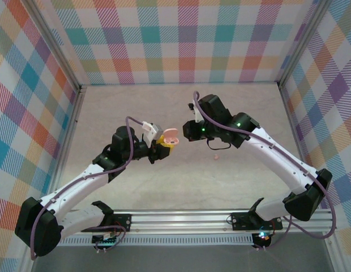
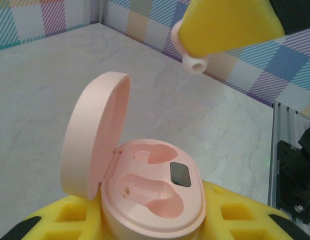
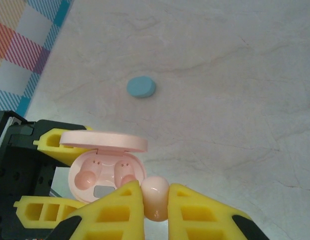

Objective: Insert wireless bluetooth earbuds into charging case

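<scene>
While clamped by left end effector [image 1: 162, 148], case [image 2: 155, 200] empty; right end effector [image 3: 156, 211] pinching earbud [image 3: 155, 192].

We take this for a robotics lab test cell. A pale marbled desk [image 1: 164, 113] is boxed in by pastel plaid panels [image 1: 181, 39]. A left arm [image 1: 73, 190] and a right arm [image 1: 277, 161] are bolted to an aluminium rail [image 1: 181, 218] at its near edge, with purple cables [image 1: 329, 218] looping along them.

A pale, marble-patterned table [image 1: 181, 187] carries two loose items: a tiny salmon-pink earbud [image 1: 216, 156] lying near its middle in the top view, and a light blue rounded piece [image 3: 141, 87] resting flat on the bare surface.
</scene>
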Controlling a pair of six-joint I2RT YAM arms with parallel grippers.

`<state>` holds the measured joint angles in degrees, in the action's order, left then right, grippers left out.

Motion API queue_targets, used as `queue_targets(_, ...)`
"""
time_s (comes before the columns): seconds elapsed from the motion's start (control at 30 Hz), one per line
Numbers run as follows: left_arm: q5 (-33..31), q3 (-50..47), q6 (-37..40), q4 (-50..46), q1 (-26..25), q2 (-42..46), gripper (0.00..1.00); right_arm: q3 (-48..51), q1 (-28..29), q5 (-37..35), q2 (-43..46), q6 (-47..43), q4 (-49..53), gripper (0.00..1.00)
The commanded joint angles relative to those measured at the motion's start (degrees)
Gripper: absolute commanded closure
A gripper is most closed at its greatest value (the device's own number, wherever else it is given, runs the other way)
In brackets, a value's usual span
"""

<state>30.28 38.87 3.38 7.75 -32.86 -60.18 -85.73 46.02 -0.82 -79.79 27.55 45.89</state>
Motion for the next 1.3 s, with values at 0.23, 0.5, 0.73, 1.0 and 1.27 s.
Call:
queue_targets(0.23, -0.31, 0.76, -1.61, 4.01, 0.46, 0.12, 0.80, -0.91, 2.12, 1.25, 0.89, -0.48, -2.37, 0.86)
queue_targets(0.5, 0.10, -0.68, -2.29, 5.77, 0.43, 0.94, 0.80, -1.54, 2.58, 1.11, 0.64, -0.81, -2.60, 0.86)
queue_targets(0.73, 0.98, -1.00, -2.42, 6.42, 0.43, 1.40, 0.80, -1.12, 3.37, 0.82, 0.95, -2.01, -3.91, 0.86)
queue_targets(1.0, 2.44, -2.41, -2.07, 9.21, 0.43, 2.14, 0.80, -0.76, 4.51, 1.70, 0.86, -5.92, -6.75, 0.87)
queue_targets(1.27, 2.99, -3.10, -2.23, 10.77, 0.43, 2.16, 0.80, 0.66, 5.22, 1.26, 1.23, -13.25, -7.92, 0.87)
